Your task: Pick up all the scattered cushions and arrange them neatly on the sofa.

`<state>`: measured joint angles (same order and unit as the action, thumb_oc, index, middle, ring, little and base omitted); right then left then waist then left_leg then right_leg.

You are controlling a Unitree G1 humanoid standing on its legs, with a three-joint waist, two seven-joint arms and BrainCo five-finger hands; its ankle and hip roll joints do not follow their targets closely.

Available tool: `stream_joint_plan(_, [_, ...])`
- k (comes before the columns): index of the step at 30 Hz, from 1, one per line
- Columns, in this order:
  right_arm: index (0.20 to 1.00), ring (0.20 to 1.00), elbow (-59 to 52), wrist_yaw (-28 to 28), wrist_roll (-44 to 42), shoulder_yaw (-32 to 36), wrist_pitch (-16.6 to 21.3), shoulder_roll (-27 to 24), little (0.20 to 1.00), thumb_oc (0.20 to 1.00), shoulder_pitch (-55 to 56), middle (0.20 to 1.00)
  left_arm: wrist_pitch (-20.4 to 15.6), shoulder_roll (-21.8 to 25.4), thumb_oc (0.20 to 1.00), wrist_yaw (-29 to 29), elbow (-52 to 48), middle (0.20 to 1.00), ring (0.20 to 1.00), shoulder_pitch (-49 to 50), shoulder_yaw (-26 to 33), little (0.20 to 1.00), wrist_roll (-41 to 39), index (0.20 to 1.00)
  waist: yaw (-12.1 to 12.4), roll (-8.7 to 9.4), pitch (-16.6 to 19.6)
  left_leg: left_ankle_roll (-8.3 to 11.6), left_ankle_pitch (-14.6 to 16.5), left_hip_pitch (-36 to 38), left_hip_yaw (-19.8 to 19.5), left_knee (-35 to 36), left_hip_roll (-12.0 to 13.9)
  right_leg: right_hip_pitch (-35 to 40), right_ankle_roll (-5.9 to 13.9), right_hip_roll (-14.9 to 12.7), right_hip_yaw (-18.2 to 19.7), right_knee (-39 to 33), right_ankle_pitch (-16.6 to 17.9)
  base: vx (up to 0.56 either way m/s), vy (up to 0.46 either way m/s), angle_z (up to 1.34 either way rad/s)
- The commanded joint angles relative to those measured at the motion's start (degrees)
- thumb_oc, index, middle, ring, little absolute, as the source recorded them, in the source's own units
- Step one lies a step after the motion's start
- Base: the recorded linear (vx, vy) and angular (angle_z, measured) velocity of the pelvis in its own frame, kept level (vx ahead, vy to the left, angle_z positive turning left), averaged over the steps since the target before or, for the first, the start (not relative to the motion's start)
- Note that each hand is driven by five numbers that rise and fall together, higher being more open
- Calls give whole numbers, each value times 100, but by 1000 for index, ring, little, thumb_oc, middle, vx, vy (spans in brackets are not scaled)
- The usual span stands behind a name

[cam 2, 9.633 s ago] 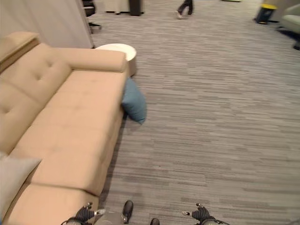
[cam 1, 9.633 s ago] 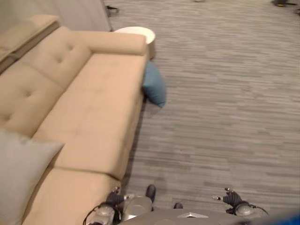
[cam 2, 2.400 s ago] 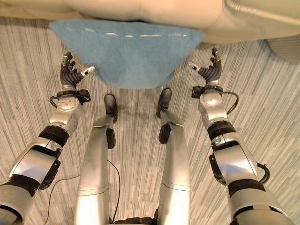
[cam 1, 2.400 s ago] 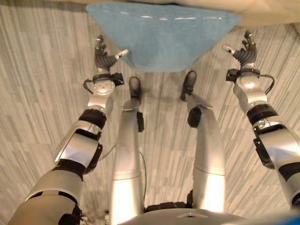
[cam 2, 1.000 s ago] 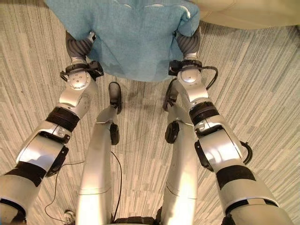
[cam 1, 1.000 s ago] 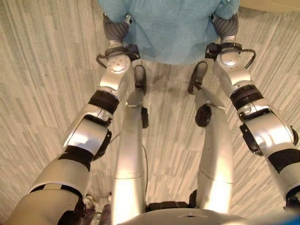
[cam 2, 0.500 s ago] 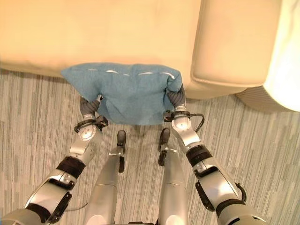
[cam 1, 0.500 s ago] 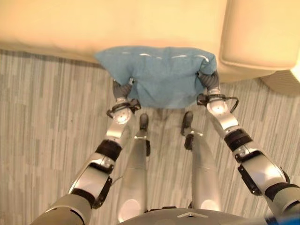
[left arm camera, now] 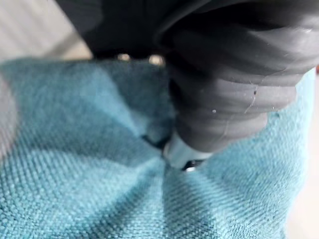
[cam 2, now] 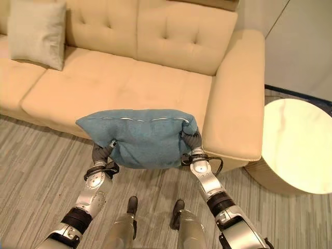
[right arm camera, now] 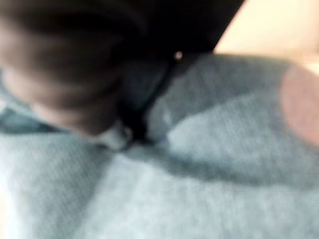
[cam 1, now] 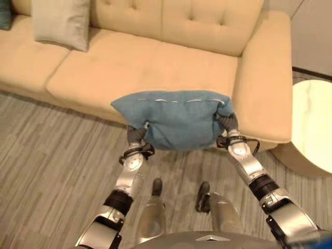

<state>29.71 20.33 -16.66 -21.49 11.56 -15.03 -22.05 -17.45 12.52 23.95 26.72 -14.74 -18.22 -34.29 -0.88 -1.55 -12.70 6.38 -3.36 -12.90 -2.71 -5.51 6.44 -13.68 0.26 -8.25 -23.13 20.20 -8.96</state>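
A blue cushion (cam 1: pixel 174 118) hangs in the air between my two hands, level with the front edge of the beige sofa (cam 1: pixel 155 65) and before its right seat. My left hand (cam 1: pixel 136 136) grips the cushion's left end and my right hand (cam 1: pixel 226 124) grips its right end. In the left wrist view a dark grey finger with a silver tip (left arm camera: pixel 183 152) digs into the puckered blue cloth (left arm camera: pixel 75 189). In the right wrist view the right hand (right arm camera: pixel 115 137) pinches the cloth (right arm camera: pixel 199 189) the same way. A pale grey cushion (cam 2: pixel 35 32) leans upright against the sofa's backrest at the left.
A round white side table (cam 2: pixel 294 145) stands on the floor right of the sofa's right armrest (cam 2: pixel 236 98). A dark teal cushion's corner (cam 1: pixel 4 13) shows at the sofa's far left. Grey striped carpet (cam 2: pixel 31 166) lies in front.
Both hands closed on the ends of the blue cushion on the floor and raised it to the sofa's seat height. The view has tilted up, showing the sofa's seats and backrest.
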Motion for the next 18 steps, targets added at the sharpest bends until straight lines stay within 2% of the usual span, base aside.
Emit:
stream_joint_plan(1, [200,200,-771,-430,210,-321,471,455,200,200,-358,200,-376,-76,200,-603,-558,200,200,-625,-431,200,400,200,40,505,219,145,-270,-95,614,-15,-155,955,601,164,175,-1576,617,113,87,60])
stream_joint_plan(2, [200,200,-774,-442,222,-322,450,448,200,200,-357,200,-377,-57,200,-619,-579,200,200,-612,-416,200,415,200,56,534,271,98,-254,-54,727,-6,-168,1023,614,174,183,-1609,633,154,116,7])
stream_joint_plan(5, [200,200,-747,-519,270,-383,383,522,200,200,-342,200,-356,21,200,-641,-694,200,200,-392,-341,200,426,200,176,640,433,-89,42,264,642,-12,-316,1265,691,148,308,-1643,643,201,139,-10])
stream_joint_plan(6, [200,200,-748,-518,271,-385,383,525,200,200,-338,200,-354,24,200,-641,-698,200,200,-387,-341,200,426,200,180,643,427,-91,47,278,649,-11,-317,1276,693,146,313,-1645,643,224,183,-33])
stream_joint_plan(8, [200,200,-716,-618,346,-417,297,611,200,200,-312,200,-285,125,200,-701,-876,200,200,-120,-296,200,407,200,338,748,483,-315,395,536,633,-149,-482,1385,880,-75,512,-1202,673,250,298,-20])
stream_joint_plan(9, [200,200,-715,-617,346,-416,297,612,200,200,-312,200,-284,127,200,-700,-878,200,200,-119,-297,200,408,200,353,754,475,-319,400,547,649,-150,-485,1382,885,-83,529,-1184,664,133,288,-7])
stream_joint_plan(11, [200,200,-676,-665,383,-442,272,659,200,200,-299,200,-255,158,200,-725,-939,200,200,1,-276,200,405,200,415,755,473,-435,505,672,699,-155,-553,1237,1063,-224,645,-615,980,102,271,-23])
stream_joint_plan(12, [200,200,-675,-662,417,-476,250,703,200,200,-350,200,-253,194,200,-714,-952,200,200,17,-321,200,434,200,407,730,431,-569,557,779,684,-152,-636,1055,1156,-378,759,-46,1425,98,259,-18])
stream_joint_plan(13, [200,200,-674,-661,417,-476,250,703,200,200,-352,200,-252,195,200,-714,-952,200,200,16,-321,200,434,200,411,734,428,-572,559,780,690,-153,-641,1048,1160,-385,767,-33,1419,149,350,0])
stream_joint_plan(14, [200,200,-648,-669,419,-480,227,760,200,200,-384,200,-242,226,200,-705,-965,200,200,49,-316,200,498,200,420,658,419,-643,647,967,688,-93,-628,842,1110,-424,731,336,1374,91,154,17])
stream_joint_plan(15, [200,200,-648,-669,419,-480,227,760,200,200,-384,200,-242,226,200,-705,-965,200,200,49,-316,200,498,200,421,659,419,-643,647,968,689,-93,-629,842,1110,-425,732,337,1373,209,263,10])
stream_joint_plan(17, [200,200,-614,-684,418,-489,214,744,200,200,-520,200,-251,244,200,-701,-967,200,200,49,-291,200,476,200,317,631,442,-683,628,1191,461,131,-714,312,951,12,1047,72,1180,181,153,-5])
stream_joint_plan(18, [200,200,-611,-685,417,-490,216,743,200,200,-522,200,-252,242,200,-702,-966,200,200,48,-290,200,475,200,318,628,432,-680,637,1209,461,137,-711,323,950,14,1047,83,1164,141,70,-15])
